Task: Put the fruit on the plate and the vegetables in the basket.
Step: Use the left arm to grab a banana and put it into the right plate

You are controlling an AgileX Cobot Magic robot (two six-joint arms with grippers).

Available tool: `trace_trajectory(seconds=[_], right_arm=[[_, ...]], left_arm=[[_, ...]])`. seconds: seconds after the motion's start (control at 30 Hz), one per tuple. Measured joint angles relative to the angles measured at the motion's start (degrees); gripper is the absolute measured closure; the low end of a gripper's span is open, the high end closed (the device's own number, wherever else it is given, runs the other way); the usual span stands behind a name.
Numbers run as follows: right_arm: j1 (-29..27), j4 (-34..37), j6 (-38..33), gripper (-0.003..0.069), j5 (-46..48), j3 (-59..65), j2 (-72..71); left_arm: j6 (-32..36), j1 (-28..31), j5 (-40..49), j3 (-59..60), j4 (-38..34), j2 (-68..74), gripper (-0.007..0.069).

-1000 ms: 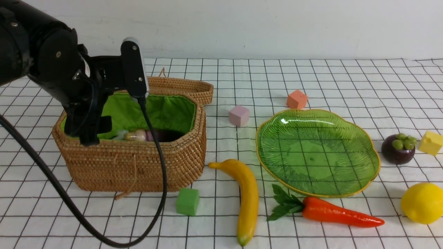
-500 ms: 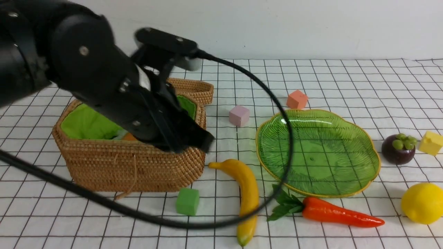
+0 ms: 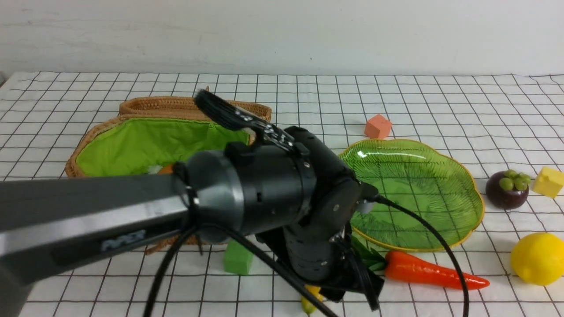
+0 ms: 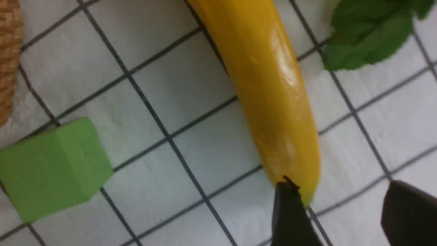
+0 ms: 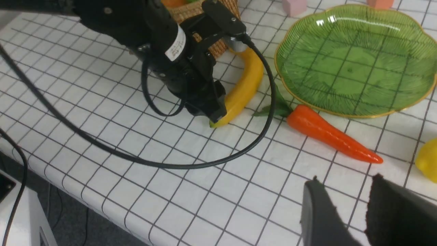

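The banana [image 5: 244, 89] lies on the checked bench [image 3: 440, 97] at the lower middle of the front view, between a green cube [image 3: 238, 257] and the carrot [image 3: 423, 270], just outside the plate [image 3: 418, 189]. The left pincer [image 4: 341, 181] hangs at the banana's near tip, jaws wide and holding nothing. The right pincer [image 5: 344, 179] hovers above the bench, narrowly parted and empty, while the basket [image 3: 94, 132] sits at centre left.

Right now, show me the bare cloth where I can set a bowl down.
Bare: the far strip between the wall and the orange cube and plate; the near edge in front of the carrot, up to the lemon. Crowded: around the left gripper, among basket, green cube and banana.
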Motion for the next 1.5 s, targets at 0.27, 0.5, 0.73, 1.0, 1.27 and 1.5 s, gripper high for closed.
trace_trajectory(seconds=[0.27, 0.5, 0.73, 1.0, 1.27, 1.5], right_arm=[[0.0, 0.0, 0.2, 0.0421, 1.5, 0.0, -0.2], [0.0, 0.1, 0.4, 0.0421, 1.5, 0.0, -0.2], [0.0, 0.1, 0.4, 0.0421, 1.5, 0.0, -0.2], [0.0, -5.1, 2.9, 0.0421, -0.2, 0.0, -0.2], [0.0, -16.2, 12.9, 0.0421, -1.0, 0.0, -0.2], [0.0, -14.6, 13.2, 0.0421, -1.1, 0.0, -0.2]], left_arm=[[-8.8, 0.0, -4.9, -0.7, 14.0, 6.9, 0.0144], [-12.9, 0.0, -5.1, -0.8, 15.5, 8.3, 0.0319], [-13.0, 0.0, 1.4, -2.2, 13.1, 4.6, 0.0316], [0.1, 0.0, -5.6, -13.6, 8.0, -2.3, 0.0316], [12.9, 0.0, -15.1, -28.4, 3.4, 12.0, 0.0316], [13.3, 0.0, -9.8, -40.0, 5.1, 23.2, 0.03]])
